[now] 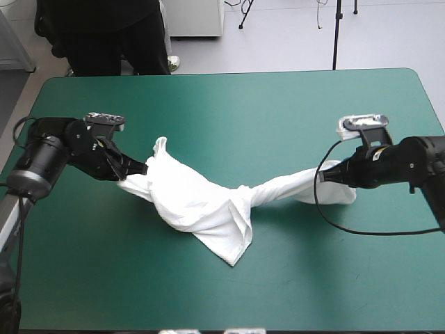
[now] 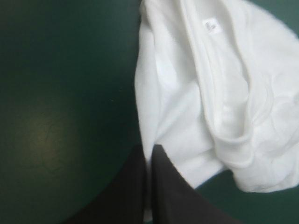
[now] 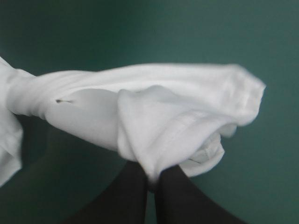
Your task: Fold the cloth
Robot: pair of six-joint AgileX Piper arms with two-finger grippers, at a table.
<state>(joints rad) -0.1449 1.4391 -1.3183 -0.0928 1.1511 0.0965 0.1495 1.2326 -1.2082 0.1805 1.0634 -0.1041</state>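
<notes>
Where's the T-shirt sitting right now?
In the high view the T-shirt stretches twisted across the middle of the table, its ends pinched by the left gripper and the right gripper.

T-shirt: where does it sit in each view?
High view: T-shirt strung across the teal-green cover, from left pincer to right pincer, twisted partway.
Left wrist view: T-shirt ahead of the left pincer, edge pinched.
Right wrist view: T-shirt bunched ahead of the right pincer, pinched.
Shared landmark: the teal-green cover under it.
</notes>
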